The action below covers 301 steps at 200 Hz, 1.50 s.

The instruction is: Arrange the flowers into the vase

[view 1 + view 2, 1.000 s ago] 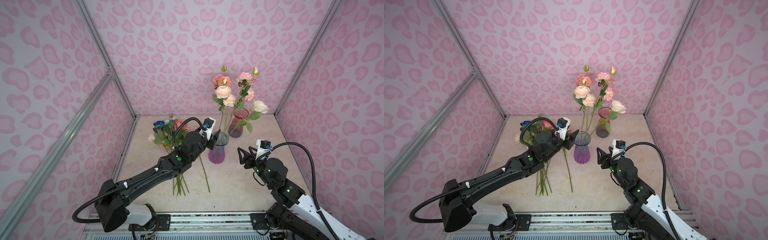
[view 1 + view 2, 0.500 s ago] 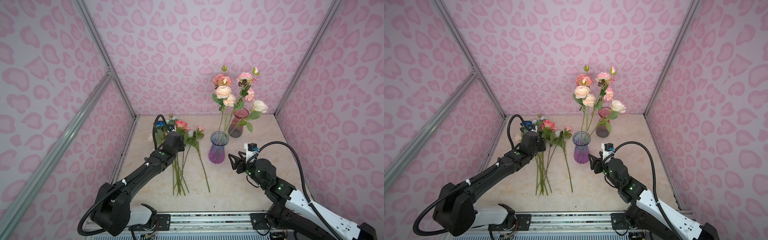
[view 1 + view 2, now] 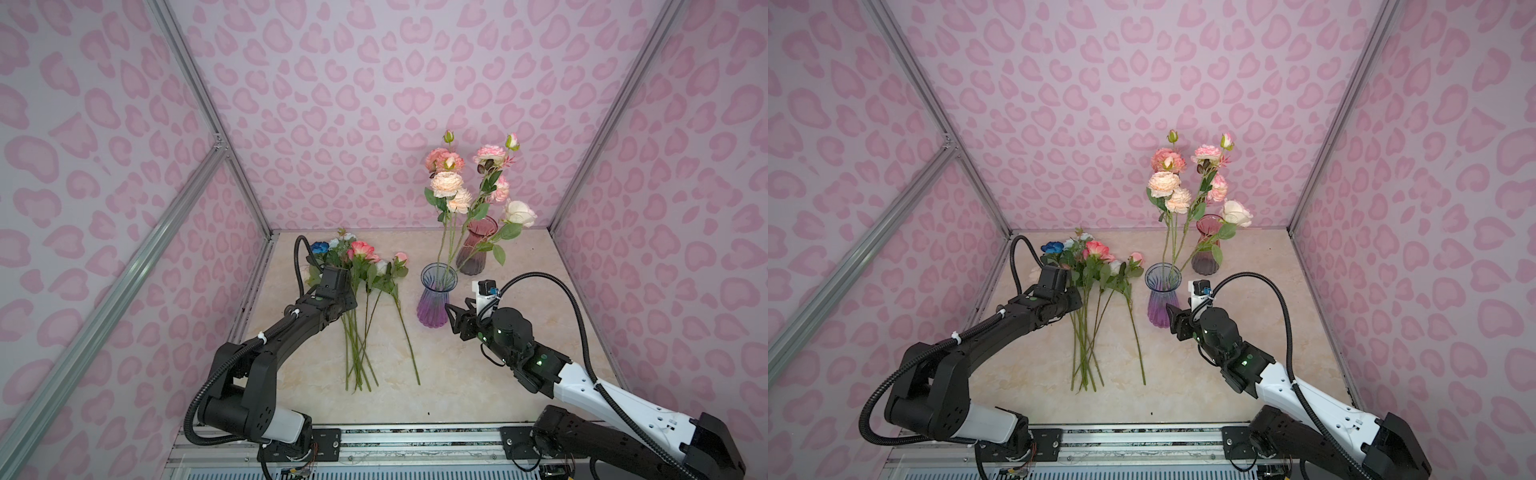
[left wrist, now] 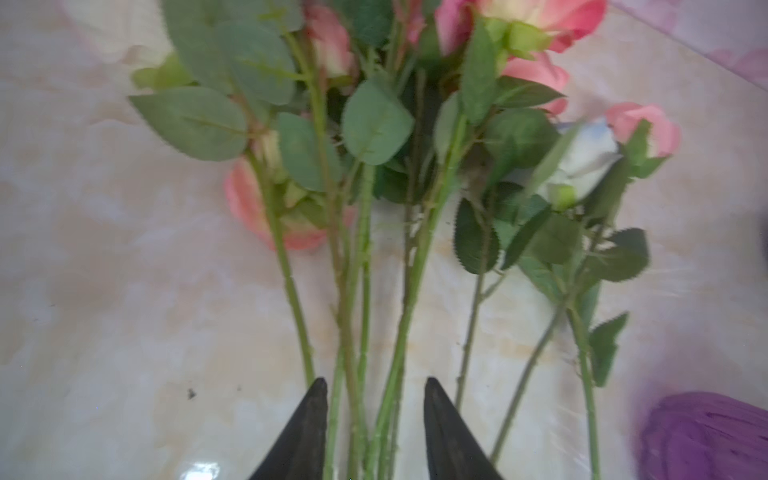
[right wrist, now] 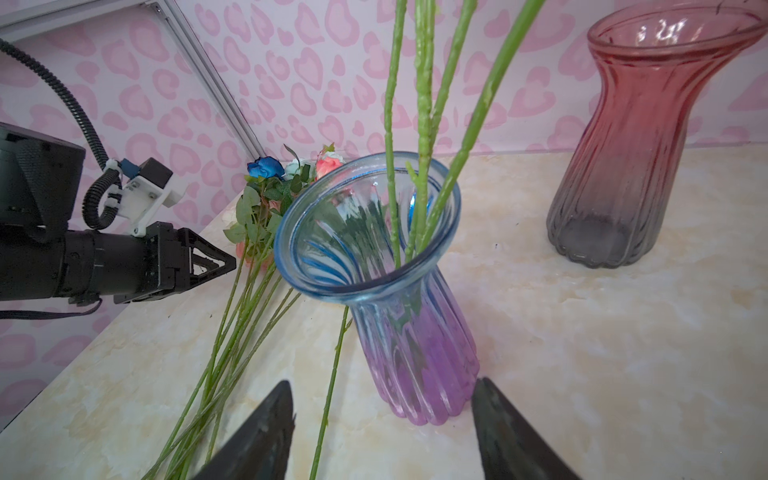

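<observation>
Several flowers lie in a bunch on the table, left of the blue-and-purple glass vase. Three stems stand in that vase, their peach and pink blooms high above it. My left gripper sits low over the bunch. It is open, and several green stems run between its fingers. My right gripper is open just right of the vase. The vase's upper part stands at its fingertips, ungripped.
A red-to-grey glass vase stands behind the blue one and is empty. One stem lies apart from the bunch, near the blue vase's foot. Pink patterned walls close in on three sides.
My left arm has swung from the vase's rim leftward and down onto the lying stems, its jaws narrowing. My right gripper has moved left, up to the vase.
</observation>
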Each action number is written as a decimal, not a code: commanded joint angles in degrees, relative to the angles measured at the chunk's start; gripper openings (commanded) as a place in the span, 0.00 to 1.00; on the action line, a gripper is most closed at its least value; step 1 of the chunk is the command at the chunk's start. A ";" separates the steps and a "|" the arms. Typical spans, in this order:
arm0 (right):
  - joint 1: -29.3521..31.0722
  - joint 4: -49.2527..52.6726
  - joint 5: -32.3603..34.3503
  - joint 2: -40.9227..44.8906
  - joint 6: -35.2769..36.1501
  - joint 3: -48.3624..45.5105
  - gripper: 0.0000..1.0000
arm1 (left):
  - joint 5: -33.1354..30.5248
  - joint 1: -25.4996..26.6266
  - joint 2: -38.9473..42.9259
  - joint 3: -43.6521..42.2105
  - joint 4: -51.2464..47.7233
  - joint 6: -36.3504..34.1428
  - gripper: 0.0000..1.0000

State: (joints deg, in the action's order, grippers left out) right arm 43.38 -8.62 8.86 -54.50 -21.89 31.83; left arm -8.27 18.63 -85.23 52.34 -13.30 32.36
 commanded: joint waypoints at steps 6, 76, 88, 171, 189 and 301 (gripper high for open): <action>-0.55 -1.03 1.22 0.00 0.42 -0.10 0.69 | 0.79 2.54 -4.11 5.87 -3.25 -5.19 0.42; -2.07 -1.72 0.54 -0.03 -0.49 -1.85 0.69 | -0.22 9.89 -15.10 14.29 -8.88 -10.78 0.38; -2.07 -1.73 0.63 -0.26 -0.67 -1.74 0.69 | 0.11 10.45 -17.06 15.23 -9.10 -11.50 0.37; -2.23 -0.74 0.98 -0.71 0.23 -1.09 0.69 | 0.10 10.81 -22.70 19.86 -10.16 -14.42 0.17; -2.75 -0.69 1.12 -0.74 0.32 -0.93 0.69 | -0.13 10.81 -23.11 20.08 -10.22 -14.74 0.17; -3.19 -2.12 0.01 0.36 -0.16 -0.93 0.69 | -1.46 11.82 -15.92 18.85 -9.40 -13.69 0.03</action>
State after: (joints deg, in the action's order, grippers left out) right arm 40.18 -9.26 9.15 -54.15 -21.45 31.22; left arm -8.38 30.35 -105.16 71.05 -23.14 18.00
